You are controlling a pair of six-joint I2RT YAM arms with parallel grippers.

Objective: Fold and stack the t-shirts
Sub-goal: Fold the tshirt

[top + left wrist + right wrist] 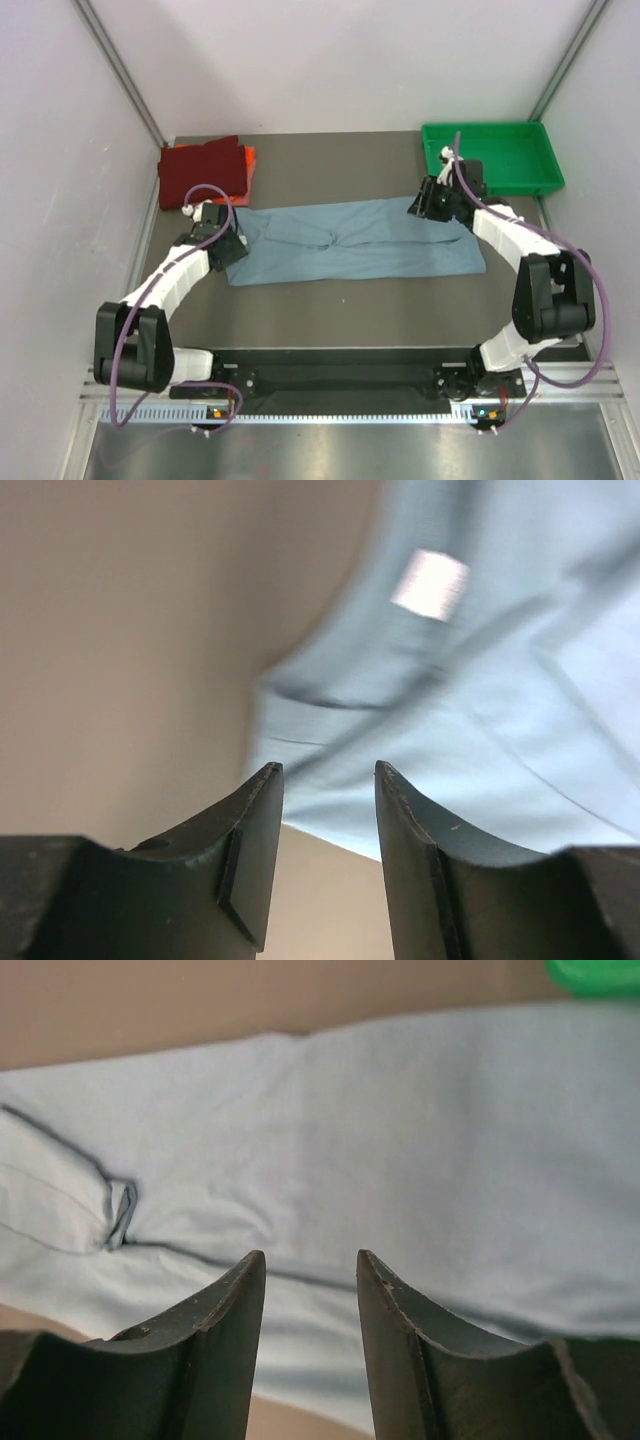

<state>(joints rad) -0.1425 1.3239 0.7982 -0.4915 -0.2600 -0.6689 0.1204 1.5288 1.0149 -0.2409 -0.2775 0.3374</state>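
A dusty grey-blue t-shirt (350, 243) lies folded lengthwise into a long strip across the middle of the table. My left gripper (232, 243) hovers over its left end, jaws open with only air between them; the left wrist view shows the shirt (470, 710) with its white neck label (430, 583) beyond the tips. My right gripper (422, 205) is open above the strip's far right edge, and the cloth (400, 1150) lies flat below its empty fingers. A dark red folded t-shirt (203, 170) rests on an orange one (249, 160) at the far left.
A green plastic tray (500, 160) sits at the far right corner, close behind my right wrist. White walls enclose the table on three sides. Bare brown tabletop (360, 310) lies between the shirt and the arm bases.
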